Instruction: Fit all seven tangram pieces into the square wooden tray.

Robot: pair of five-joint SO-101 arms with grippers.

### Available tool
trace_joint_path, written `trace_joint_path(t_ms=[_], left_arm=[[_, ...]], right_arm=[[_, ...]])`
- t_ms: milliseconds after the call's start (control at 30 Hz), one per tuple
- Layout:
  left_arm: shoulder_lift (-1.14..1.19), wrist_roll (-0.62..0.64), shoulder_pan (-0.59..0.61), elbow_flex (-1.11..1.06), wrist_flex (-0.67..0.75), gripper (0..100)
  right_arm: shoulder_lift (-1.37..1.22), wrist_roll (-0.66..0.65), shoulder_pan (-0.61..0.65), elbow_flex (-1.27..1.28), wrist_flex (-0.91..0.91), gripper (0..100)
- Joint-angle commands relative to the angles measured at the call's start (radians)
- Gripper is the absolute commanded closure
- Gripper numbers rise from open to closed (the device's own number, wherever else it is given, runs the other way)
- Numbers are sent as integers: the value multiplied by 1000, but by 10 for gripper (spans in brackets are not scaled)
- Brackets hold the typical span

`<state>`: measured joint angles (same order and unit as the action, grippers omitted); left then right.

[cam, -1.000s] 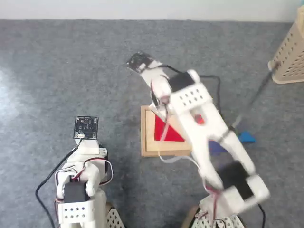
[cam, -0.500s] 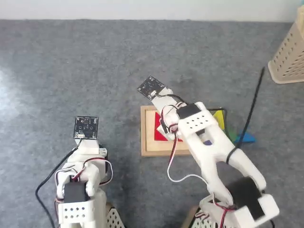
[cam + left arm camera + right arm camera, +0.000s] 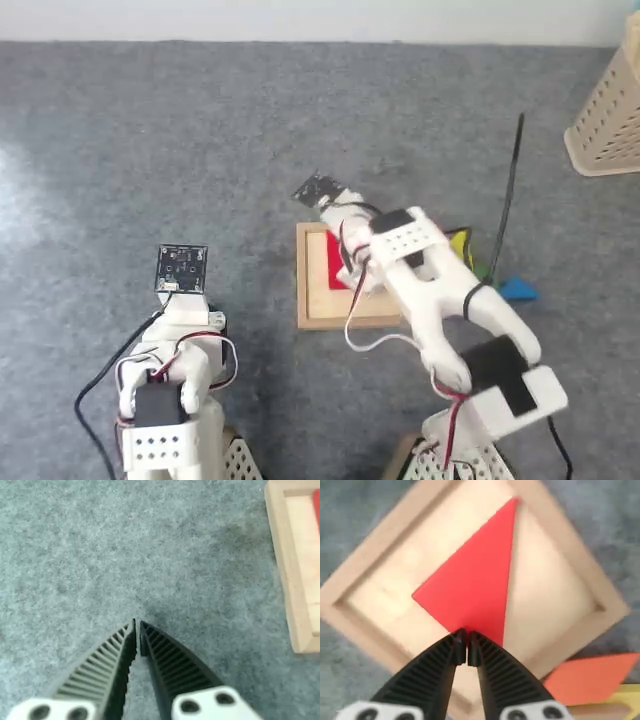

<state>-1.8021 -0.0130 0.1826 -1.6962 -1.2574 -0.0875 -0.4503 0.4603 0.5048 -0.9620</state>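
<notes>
The right tool [image 3: 463,642] has its two ribbed fingers pressed together with nothing between them. Their tips sit right at one edge of the red triangle [image 3: 470,587]; whether they actually touch it, I cannot tell. The red triangle lies flat inside the square wooden tray [image 3: 365,575], with bare wood showing on either side of it.

From above, the right arm [image 3: 420,270] stretches across the tray [image 3: 312,300] and covers much of it, so only a strip of the red triangle [image 3: 337,262] shows beside the arm.

The left tool [image 3: 137,626] is drawn almost fully together too, with just a thin slit between the toothed fingers. It holds nothing and points down at the grey carpeted bench [image 3: 100,545], with a corner of the tray [image 3: 287,575] off to one side. The left arm [image 3: 170,380] stands well apart from the tray.

Outside the tray, an orange piece [image 3: 590,677] lies just beside one corner of the rim. In the high view a yellow piece [image 3: 460,243] sits by the far side of the tray, partly under the arm, and a blue piece [image 3: 518,290] lies a little beyond it. A black cable [image 3: 510,190] rises over those loose pieces, and a perforated beige basket [image 3: 610,110] stands at the far corner of the bench.
</notes>
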Motion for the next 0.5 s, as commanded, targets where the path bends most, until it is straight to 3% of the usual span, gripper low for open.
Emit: trace_joint_path(t_ms=[0, 300, 467], left_arm=[[-17, 9, -3, 12, -5, 988], [-17, 9, -3, 12, -5, 988], [-17, 9, -3, 12, -5, 988]], right_arm=[[-81, -28, -70, -121, -19, 991], [-328, -20, -91, -416, -70, 991], [-375, 95, -136, -523, -99, 991]])
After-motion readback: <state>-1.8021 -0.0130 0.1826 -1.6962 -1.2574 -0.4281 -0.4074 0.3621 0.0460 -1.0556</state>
